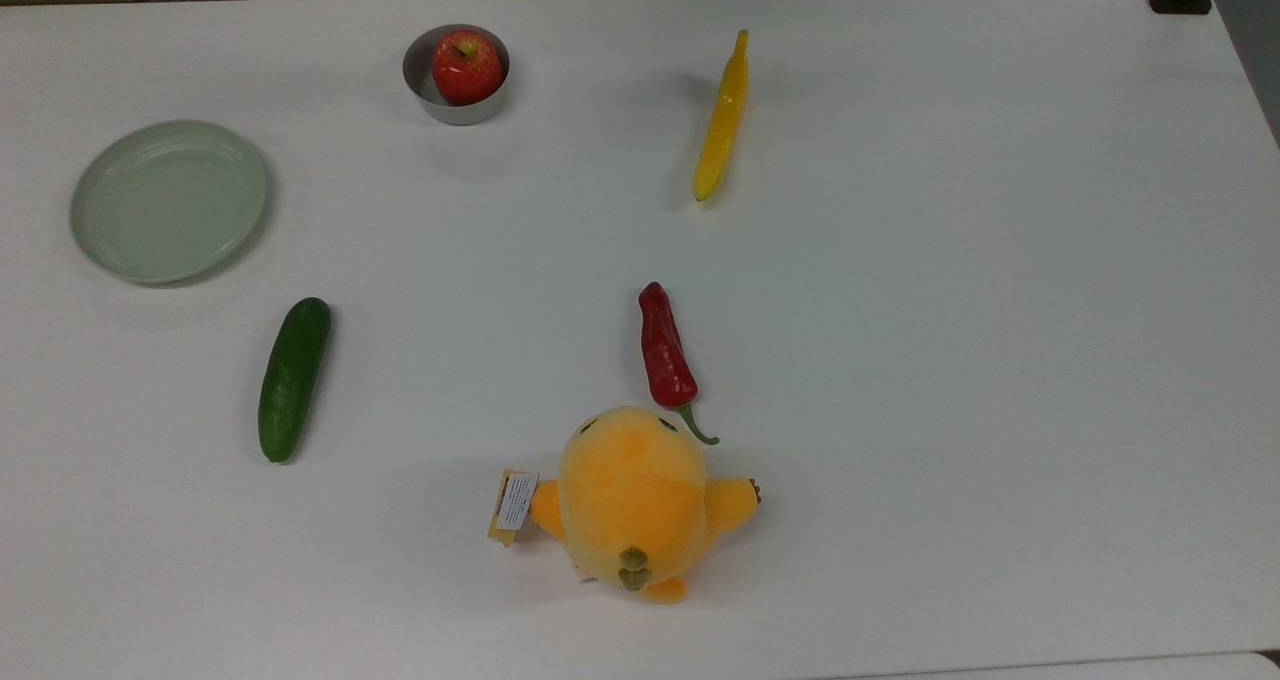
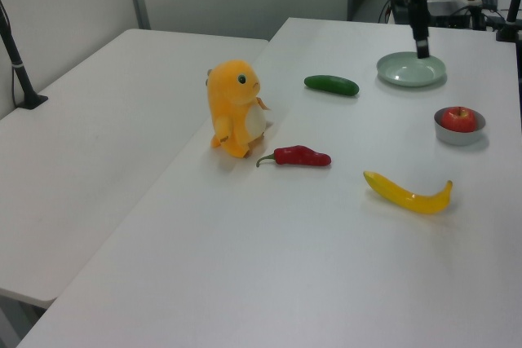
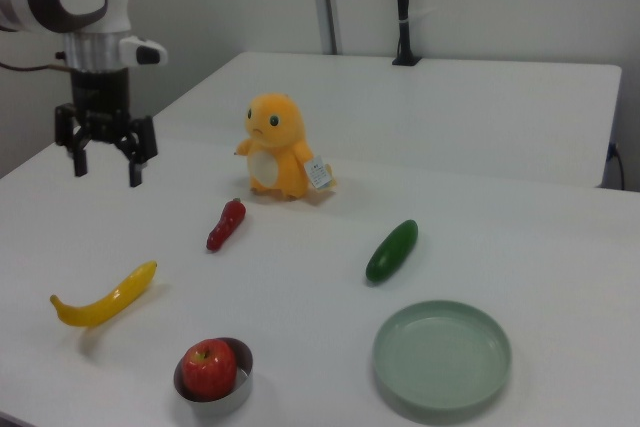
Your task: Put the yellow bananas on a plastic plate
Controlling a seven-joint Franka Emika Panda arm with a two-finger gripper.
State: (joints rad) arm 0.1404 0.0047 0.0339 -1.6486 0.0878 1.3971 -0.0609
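The yellow banana (image 1: 722, 115) lies flat on the white table, alone, stem toward the top view's upper edge; it also shows as the banana (image 2: 408, 193) and the banana (image 3: 105, 295). The pale grey-green plastic plate (image 1: 168, 202) sits bare at the top view's left, also seen as the plate (image 2: 404, 71) and the plate (image 3: 442, 357). My gripper (image 3: 106, 169) hangs open and holds nothing, above the table, straight up from the banana in the right view. In the left view the gripper (image 2: 422, 48) stands in front of the plate's right part.
A small metal bowl (image 1: 421, 85) holds a red apple (image 1: 466, 66). A green cucumber (image 1: 293, 380), a red pepper (image 1: 665, 348) and an orange-yellow plush chick (image 1: 633, 500) lie toward the top view's lower half. The top view's right third of the table is bare.
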